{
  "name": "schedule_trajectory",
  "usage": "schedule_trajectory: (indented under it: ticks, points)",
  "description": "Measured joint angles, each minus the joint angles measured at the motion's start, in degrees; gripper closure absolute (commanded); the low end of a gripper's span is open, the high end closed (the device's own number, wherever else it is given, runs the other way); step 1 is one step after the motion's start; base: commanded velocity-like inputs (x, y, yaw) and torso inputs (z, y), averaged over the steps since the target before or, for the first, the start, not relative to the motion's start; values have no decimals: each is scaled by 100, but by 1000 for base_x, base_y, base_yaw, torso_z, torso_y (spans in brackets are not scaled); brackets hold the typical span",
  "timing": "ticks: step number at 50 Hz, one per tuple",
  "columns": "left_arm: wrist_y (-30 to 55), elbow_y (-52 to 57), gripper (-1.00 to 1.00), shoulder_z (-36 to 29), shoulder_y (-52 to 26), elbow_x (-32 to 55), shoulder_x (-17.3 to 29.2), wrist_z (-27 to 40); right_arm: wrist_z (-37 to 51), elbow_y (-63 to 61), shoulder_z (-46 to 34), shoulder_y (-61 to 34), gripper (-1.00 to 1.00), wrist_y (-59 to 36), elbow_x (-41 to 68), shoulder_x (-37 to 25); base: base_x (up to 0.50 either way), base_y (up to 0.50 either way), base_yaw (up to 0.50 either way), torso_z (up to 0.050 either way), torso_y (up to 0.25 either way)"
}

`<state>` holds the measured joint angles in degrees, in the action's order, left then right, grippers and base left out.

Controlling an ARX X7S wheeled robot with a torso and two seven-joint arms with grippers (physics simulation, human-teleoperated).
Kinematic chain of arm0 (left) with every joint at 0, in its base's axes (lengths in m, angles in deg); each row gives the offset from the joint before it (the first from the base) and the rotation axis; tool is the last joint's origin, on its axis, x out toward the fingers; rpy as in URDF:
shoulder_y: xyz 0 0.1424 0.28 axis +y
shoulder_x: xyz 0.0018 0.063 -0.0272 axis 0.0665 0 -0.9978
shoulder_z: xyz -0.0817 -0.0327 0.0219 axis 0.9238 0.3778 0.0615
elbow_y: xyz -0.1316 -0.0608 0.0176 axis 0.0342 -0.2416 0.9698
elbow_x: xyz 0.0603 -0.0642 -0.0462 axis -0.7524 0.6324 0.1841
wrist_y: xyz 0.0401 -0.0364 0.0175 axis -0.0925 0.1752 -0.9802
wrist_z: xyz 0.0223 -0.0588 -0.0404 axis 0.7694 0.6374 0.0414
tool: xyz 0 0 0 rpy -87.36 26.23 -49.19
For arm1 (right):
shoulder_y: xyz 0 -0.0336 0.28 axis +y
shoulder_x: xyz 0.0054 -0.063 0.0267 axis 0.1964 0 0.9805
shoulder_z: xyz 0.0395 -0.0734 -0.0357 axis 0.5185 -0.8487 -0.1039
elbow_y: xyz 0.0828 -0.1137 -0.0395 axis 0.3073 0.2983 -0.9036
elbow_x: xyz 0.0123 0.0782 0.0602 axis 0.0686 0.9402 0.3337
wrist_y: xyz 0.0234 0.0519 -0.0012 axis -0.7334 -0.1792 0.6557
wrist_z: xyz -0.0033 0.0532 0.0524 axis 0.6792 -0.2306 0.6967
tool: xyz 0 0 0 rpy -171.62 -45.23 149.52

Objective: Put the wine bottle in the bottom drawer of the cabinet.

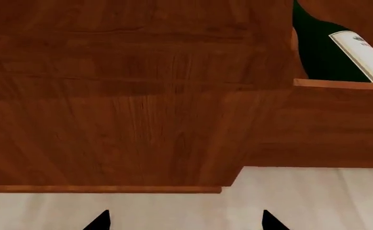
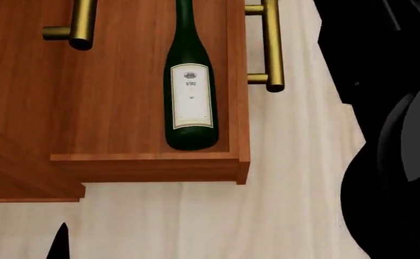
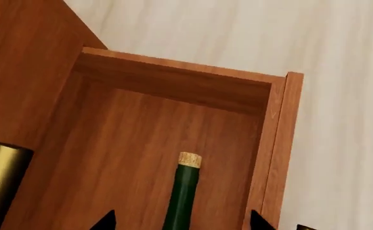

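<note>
The wine bottle (image 2: 190, 97) lies flat inside the pulled-out bottom drawer (image 2: 149, 162), label up, with its base toward the drawer's near wall. Its cork and neck (image 3: 187, 182) show in the right wrist view, running between the two spread fingertips of my right gripper (image 3: 181, 223); the tips stand well clear of the glass, so that gripper is open. My left gripper (image 2: 19, 243) hovers open over the pale floor beside the cabinet (image 1: 122, 105). From the left wrist view the bottle (image 1: 330, 55) shows past the drawer's edge.
The drawer's brass handle (image 2: 271, 43) sticks out toward my black right arm (image 2: 390, 135). An upper drawer's brass handle (image 2: 80, 21) overhangs the open drawer. Pale wood floor (image 2: 282, 216) surrounds the cabinet.
</note>
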<state>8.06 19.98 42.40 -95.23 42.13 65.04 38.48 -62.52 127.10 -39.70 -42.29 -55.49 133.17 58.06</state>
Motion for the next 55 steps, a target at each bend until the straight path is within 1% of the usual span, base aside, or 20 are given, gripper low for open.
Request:
schedule_trajectory:
  ticks: [3, 18, 29, 32, 35, 46, 55]
  points:
    - [12, 7, -100, -2, -14, 7, -2, 8, -37, 20, -271, -93, -100, 74, 216, -1, 0, 0, 0, 0, 0]
    - [68, 70, -100, -18, -72, 39, -10, 54, -551, 61, -2283, -635, -100, 429, 1934, -1, 0, 0, 0, 0, 0]
    - [155, 146, -100, -32, -144, 104, -16, 128, -910, 65, -3211, -954, -100, 617, 2652, -17, 0, 0, 0, 0, 0]
    - [169, 169, -100, -21, -152, 130, -3, 154, -956, -11, -3356, -1049, -100, 686, 2847, -81, 0, 0, 0, 0, 0]
    - [170, 178, -100, -5, -152, 153, 13, 174, -720, -454, -3079, -1147, -100, 849, 2802, -345, 0, 0, -1, 0, 0]
    - [214, 291, -100, 37, -189, 200, 70, 280, 668, -2725, -1577, -1273, -100, 1423, 2392, -1763, 0, 0, 0, 0, 0]
    - [204, 388, -100, 121, -181, 251, 162, 383, 1634, -4407, -749, -1226, -100, 1951, 2222, -2784, 0, 0, 0, 0, 0]
